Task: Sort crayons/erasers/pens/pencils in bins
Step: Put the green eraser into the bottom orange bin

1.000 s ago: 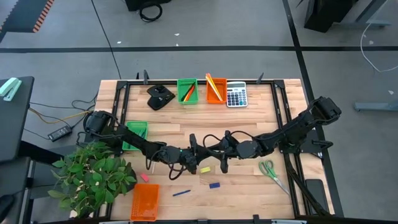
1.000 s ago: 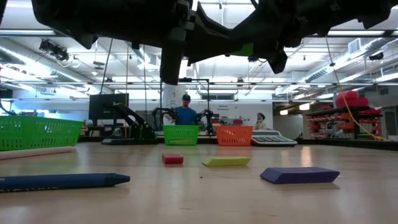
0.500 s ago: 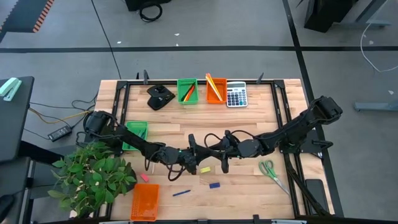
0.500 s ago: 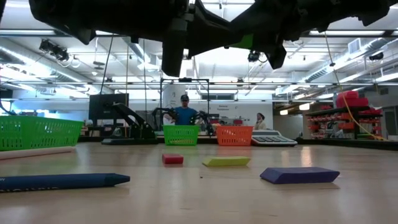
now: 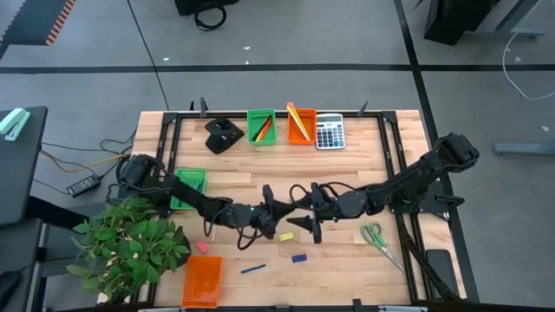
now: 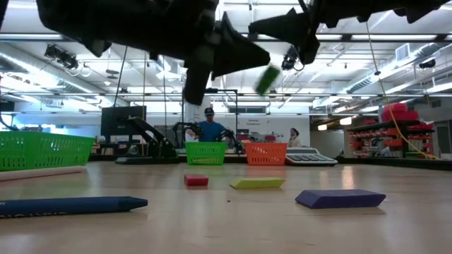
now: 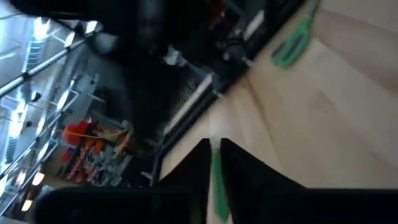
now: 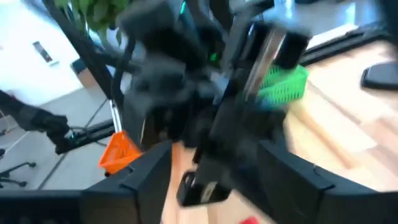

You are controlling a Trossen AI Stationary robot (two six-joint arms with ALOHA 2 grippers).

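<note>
Above the table's middle, my left gripper [image 5: 279, 217] is shut on a small green eraser [image 6: 267, 77]. My right gripper [image 5: 305, 222] faces it from the right, open, its fingers apart and off the eraser. On the table lie a yellow eraser [image 5: 285, 236], a blue eraser [image 5: 298, 257], a pink eraser [image 5: 201, 247] and a blue pen [image 5: 252, 269]. One green bin [image 5: 189, 186] sits at the left and one orange bin [image 5: 203, 280] at the near left. A green bin [image 5: 260, 126] and an orange bin [image 5: 300, 124] with sticks stand at the far edge. My left gripper pinches the green eraser between its two fingers; a narrow green strip [image 7: 216, 183] shows in the gap. The fingers lie roughly level, pointing toward the table's right. The eraser's free end [image 6: 268, 76] sticks out past the fingertips, tilted, high above the table.
A grey calculator [image 5: 329, 133] and a black object [image 5: 223, 136] stand at the far edge. Green-handled scissors [image 5: 377, 237] lie at the near right. A potted plant [image 5: 130, 243] overhangs the near left corner. People stand in the room beyond the table.
My right gripper has opened and let go of the green eraser. My left gripper has shut on it. The eraser now shows a little lower and nearer the left gripper than before.
</note>
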